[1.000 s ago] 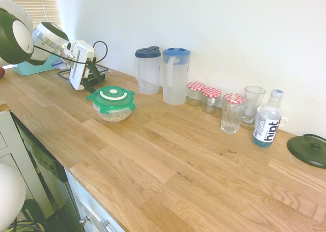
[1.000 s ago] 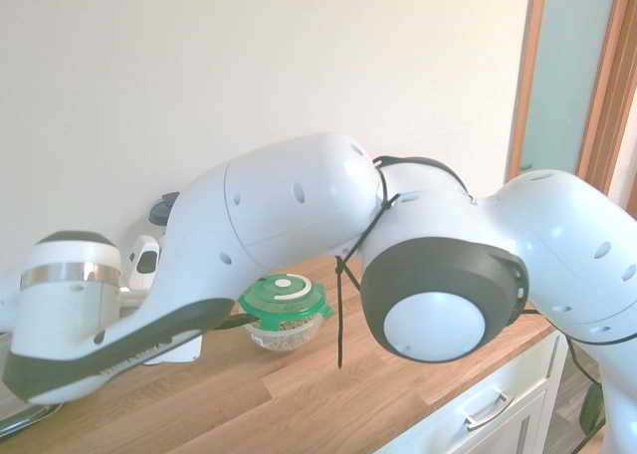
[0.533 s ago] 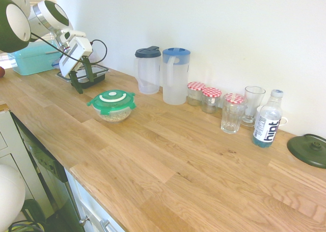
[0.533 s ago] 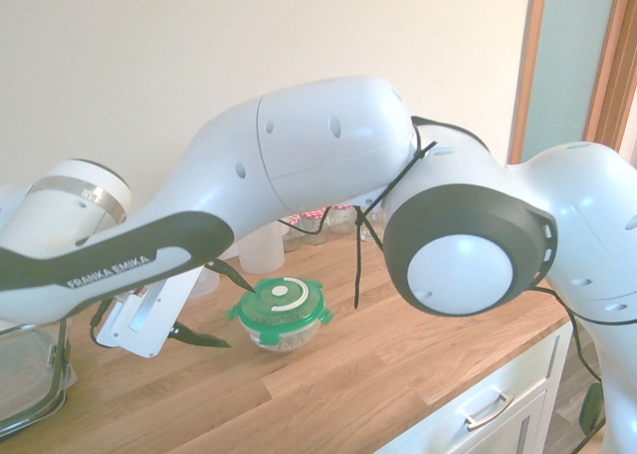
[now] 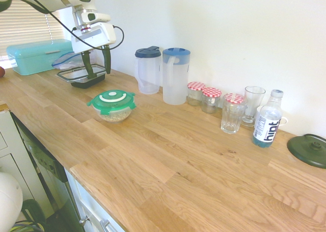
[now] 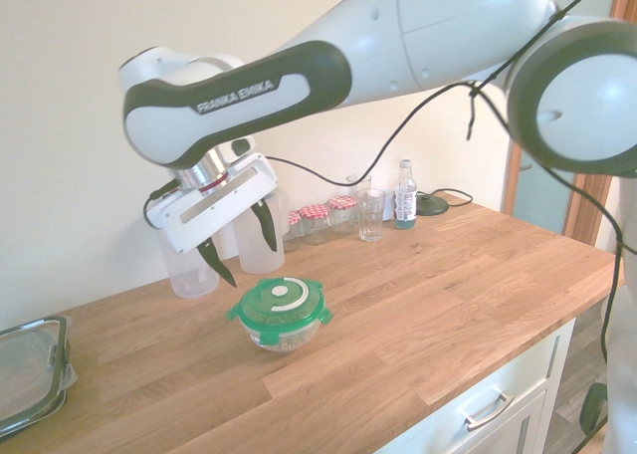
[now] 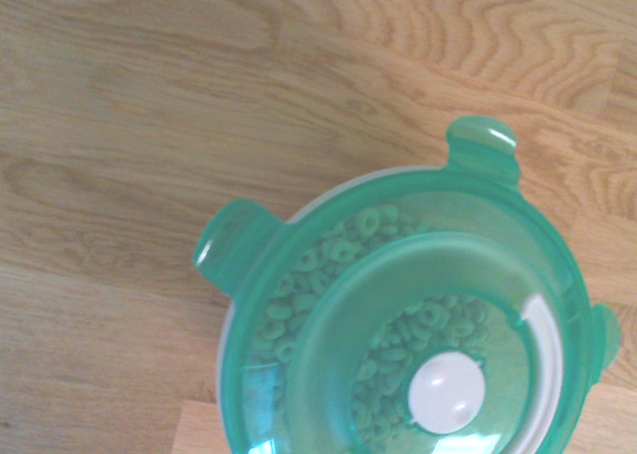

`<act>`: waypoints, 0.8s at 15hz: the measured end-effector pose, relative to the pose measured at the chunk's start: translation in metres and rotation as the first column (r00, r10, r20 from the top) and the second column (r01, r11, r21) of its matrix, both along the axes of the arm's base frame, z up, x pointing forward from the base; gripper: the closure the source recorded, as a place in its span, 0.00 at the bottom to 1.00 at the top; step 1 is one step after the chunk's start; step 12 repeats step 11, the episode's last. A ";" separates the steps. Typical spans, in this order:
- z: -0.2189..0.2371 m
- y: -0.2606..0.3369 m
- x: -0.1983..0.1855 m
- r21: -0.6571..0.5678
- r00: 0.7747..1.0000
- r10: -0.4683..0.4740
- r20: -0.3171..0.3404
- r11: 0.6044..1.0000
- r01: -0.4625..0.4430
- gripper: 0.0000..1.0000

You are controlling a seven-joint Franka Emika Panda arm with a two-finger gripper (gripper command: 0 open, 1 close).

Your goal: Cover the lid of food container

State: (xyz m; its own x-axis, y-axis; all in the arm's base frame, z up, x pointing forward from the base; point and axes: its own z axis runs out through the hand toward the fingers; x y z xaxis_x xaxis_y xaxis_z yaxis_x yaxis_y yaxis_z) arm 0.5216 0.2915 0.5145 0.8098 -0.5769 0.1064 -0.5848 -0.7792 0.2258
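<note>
since a second ago the arm is lifting up and swinging away from the bowl, so the gripper (image 6: 239, 243) is now hanging in the air above and behind it with its fingers spread and nothing in them. going by size: the wooden counter (image 5: 168, 155) is carrying everything, the two jugs (image 5: 163, 74) are standing by the wall, then the food container (image 5: 114, 113) is sitting out in the open part of the counter with cereal showing through it. the lid (image 6: 280, 302) is lying on top of it and looking level, the tabs (image 7: 227, 255) sticking out rather than folded down as far as i can tell. my worry: if it's only resting there unsnapped, any bump is going to slide it off, and pressing down off-centre could tip the light bowl and spill cereal.
</note>
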 end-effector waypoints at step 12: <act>-0.027 -0.270 -0.053 0.354 0.994 -0.086 0.061 0.934 0.059 0.00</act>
